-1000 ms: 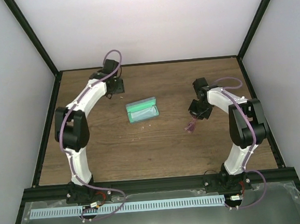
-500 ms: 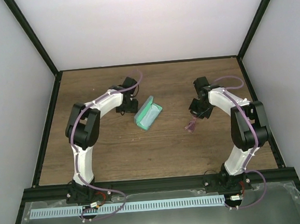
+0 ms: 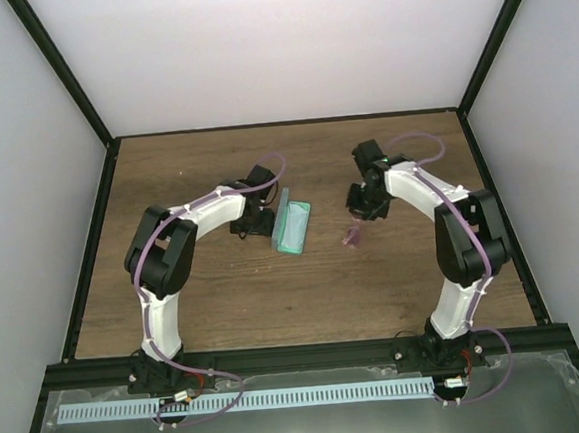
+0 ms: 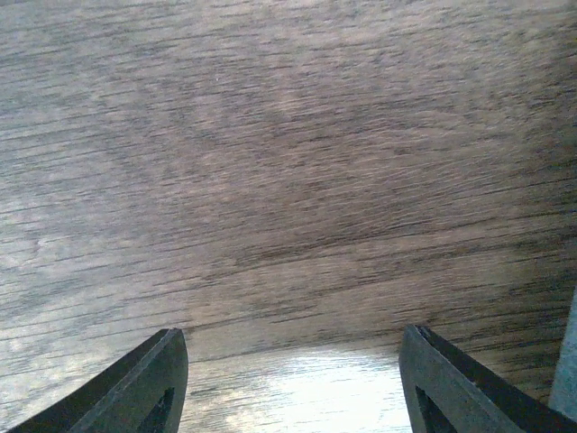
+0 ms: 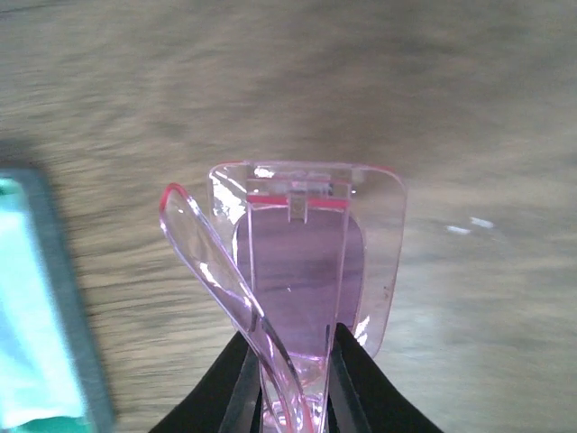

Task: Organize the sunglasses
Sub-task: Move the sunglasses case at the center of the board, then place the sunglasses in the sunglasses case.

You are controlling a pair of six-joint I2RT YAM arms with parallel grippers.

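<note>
— So where are the sunglasses?
— Right of centre in the overhead view, pinched by the right gripper, jaws narrow, above the wooden table, near the teal case.
— And the left gripper?
— Jaws wide, nothing between them, just left of the case.

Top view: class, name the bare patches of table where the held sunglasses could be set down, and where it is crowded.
Bare: the wide near strip of table between the two arm bases, and the far left corner by the back wall. Crowded: the middle, where the case sits between the left gripper and the right gripper holding the sunglasses.
</note>
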